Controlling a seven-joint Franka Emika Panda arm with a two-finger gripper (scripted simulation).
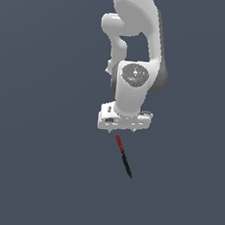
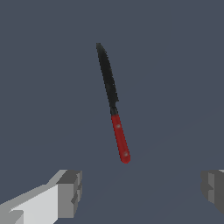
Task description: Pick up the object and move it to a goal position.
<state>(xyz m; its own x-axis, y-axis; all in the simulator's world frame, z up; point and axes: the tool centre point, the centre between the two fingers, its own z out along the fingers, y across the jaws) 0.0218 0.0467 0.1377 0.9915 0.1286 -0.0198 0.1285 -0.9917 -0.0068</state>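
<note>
The gripper has its two grey fingers spread wide apart, with nothing between them. The knife lies flat on the dark grey-blue floor just beyond the fingertips, untouched; its red handle is the end nearer the fingers and its black tapered blade points away. In the exterior view the white arm hangs above, its hand over the knife's red end.
</note>
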